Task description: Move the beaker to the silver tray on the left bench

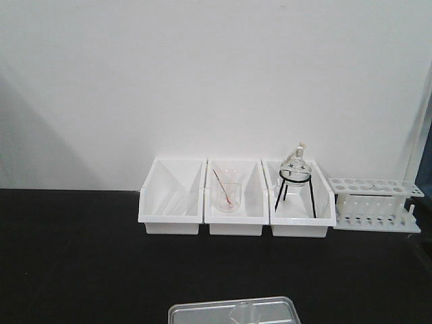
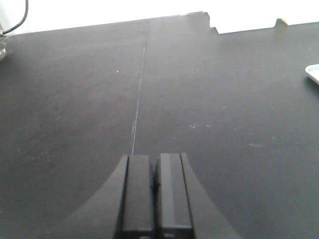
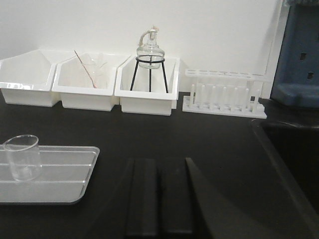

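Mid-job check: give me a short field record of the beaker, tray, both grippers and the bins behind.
beaker: upright inside the silver tray
silver tray: flat on the black bench
left gripper: shut, empty, over bare bench
right gripper: shut, empty, right of tray
white bins: three; middle holds beaker with rod, right holds flask on tripod
test tube rack: right of bins
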Motion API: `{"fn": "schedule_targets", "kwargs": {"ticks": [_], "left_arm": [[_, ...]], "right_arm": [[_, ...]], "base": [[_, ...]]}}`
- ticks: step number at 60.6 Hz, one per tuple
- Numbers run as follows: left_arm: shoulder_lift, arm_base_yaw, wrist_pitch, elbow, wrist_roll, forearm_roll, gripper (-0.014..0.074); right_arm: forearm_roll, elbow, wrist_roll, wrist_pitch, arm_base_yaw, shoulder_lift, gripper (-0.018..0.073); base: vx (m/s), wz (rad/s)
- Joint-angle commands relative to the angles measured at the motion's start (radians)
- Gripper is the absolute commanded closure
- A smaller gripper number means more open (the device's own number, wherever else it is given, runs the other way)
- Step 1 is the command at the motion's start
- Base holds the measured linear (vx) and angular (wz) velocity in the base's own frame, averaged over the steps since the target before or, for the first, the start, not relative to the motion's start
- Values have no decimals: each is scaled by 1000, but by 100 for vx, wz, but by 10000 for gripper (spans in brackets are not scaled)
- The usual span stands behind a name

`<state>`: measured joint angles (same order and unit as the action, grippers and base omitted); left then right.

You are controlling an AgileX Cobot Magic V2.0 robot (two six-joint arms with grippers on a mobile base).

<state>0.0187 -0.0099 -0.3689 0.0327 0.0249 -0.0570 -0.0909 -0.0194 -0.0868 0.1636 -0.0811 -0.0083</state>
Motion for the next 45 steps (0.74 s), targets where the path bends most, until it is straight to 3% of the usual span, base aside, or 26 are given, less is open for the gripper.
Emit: {"fn": "schedule_targets", "kwargs": {"ticks": [1, 45], "left_arm": [[8, -6, 74, 20, -2, 3, 595], [8, -6, 74, 20, -2, 3, 595]], "right_arm": [[7, 14, -1, -100, 3, -7, 571], [22, -17, -1, -70, 4, -16, 571]], "base": [[0, 0], [0, 0]]}}
